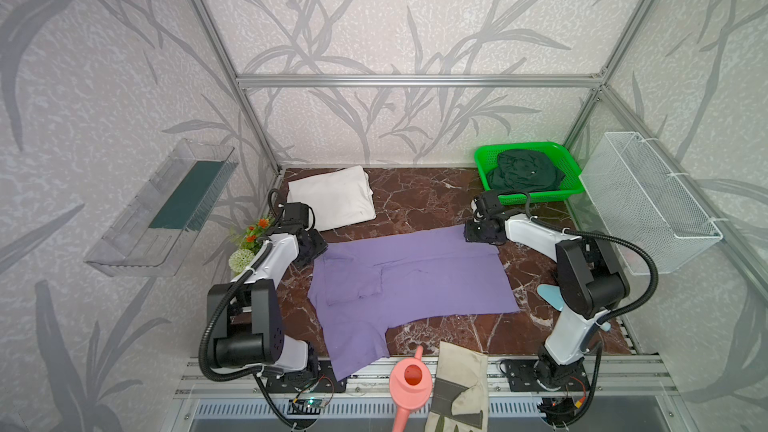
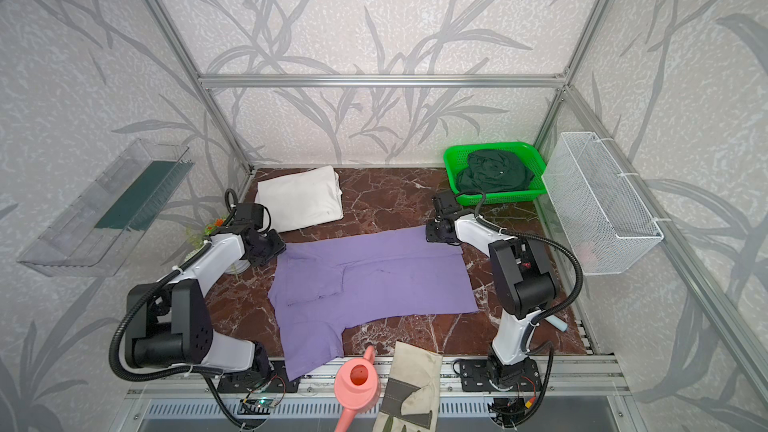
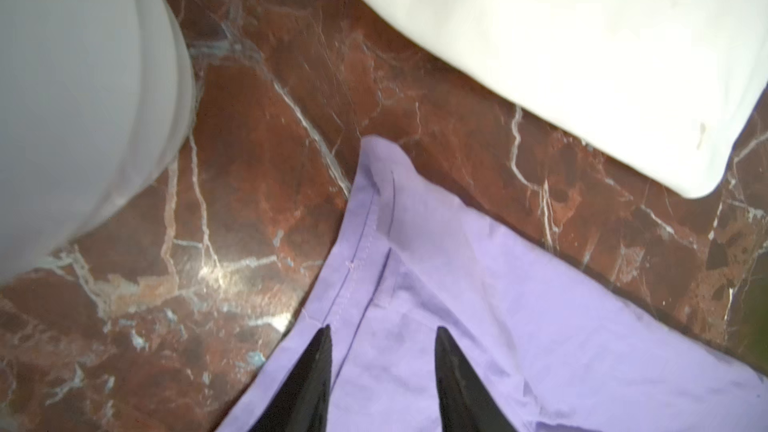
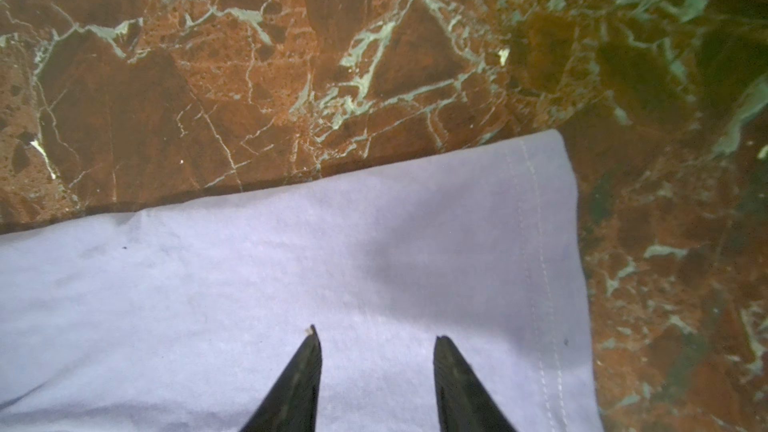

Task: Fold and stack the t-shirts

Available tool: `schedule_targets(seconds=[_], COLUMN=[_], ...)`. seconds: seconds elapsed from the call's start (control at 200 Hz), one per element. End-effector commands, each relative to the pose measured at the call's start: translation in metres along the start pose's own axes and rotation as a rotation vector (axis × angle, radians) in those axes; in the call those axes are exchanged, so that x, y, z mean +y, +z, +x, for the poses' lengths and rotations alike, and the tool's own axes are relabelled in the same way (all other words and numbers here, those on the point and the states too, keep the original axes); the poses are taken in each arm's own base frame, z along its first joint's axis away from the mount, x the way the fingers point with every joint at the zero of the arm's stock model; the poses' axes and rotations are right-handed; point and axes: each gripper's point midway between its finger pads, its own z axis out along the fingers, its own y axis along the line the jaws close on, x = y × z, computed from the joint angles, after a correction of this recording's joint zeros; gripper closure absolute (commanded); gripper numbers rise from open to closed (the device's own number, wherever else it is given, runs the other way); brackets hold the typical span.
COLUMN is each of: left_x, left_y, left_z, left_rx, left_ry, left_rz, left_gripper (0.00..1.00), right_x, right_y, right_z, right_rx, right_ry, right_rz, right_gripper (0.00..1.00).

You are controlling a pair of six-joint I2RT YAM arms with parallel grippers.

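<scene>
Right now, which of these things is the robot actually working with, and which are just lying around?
For the job: purple t-shirt.
Just lying about: folded white t-shirt, dark green t-shirt in the green basket, pink watering can, work glove, artificial flowers, white wire basket.

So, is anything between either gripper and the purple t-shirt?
Nothing visible. The left gripper and right gripper hang open directly over the purple t-shirt, at its far corners. The folded white t-shirt lies apart, further back.
</scene>
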Motion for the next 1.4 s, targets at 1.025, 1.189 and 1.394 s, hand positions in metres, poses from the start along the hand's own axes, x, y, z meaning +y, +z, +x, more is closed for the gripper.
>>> schedule_targets(seconds=[1.025,1.189,1.394], left_x=[-0.022,-0.035,-0.046], left_y=[0.000,-0.009,-0.009], left_z=[-0.073,-0.087,-0.105], left_rx=[-0.116,-0.138,-0.149], left_ry=[0.049,0.063,0.082], left_rz=[0.007,0.033,0.034], left_gripper=[1.00,1.00,1.00], right_x=[0.000,-0.014,-0.020], right_y=[0.076,0.085,0.094], right_z=[-0.023,-0.030,-0.039], right_rx=[0.172,0.178,0.168], right_ry=[0.056,0.100,0.144], right_rz=[0.033,0.066,0.077], right_gripper=[0.55,0.55,0.55])
